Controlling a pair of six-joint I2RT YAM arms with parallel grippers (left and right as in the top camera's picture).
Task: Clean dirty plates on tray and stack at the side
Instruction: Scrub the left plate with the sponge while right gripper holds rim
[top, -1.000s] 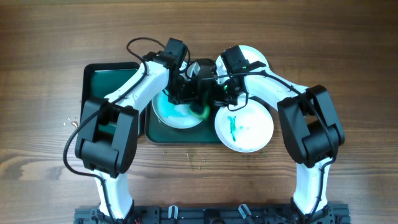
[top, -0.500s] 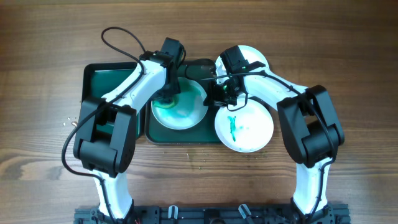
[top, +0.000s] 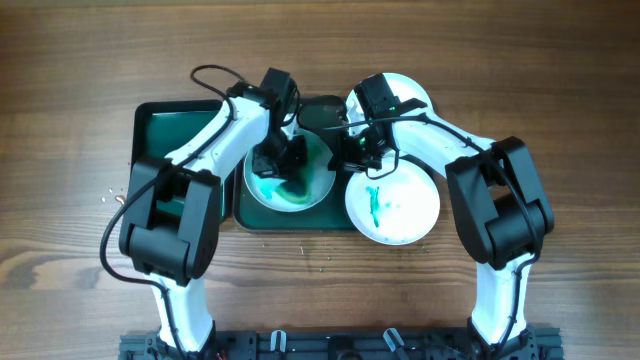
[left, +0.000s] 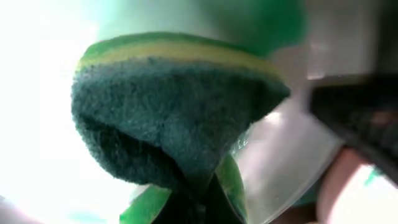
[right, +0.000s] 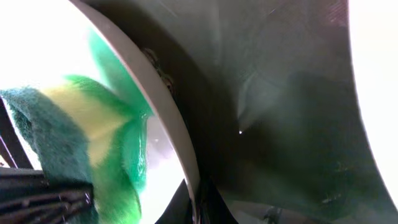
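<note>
Overhead: plate (top: 314, 178) under left claw's (top: 281, 163) sponge (top: 288, 186)

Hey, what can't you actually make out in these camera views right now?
Far plate: overhead, the right arm covers its near side, hiding any smears.
Centre plate: overhead, the left gripper and sponge cover its middle; the left wrist view is glared white.
Right gripper: right wrist view's bottom edge cuts its fingers, so its grip is unclear.
</note>
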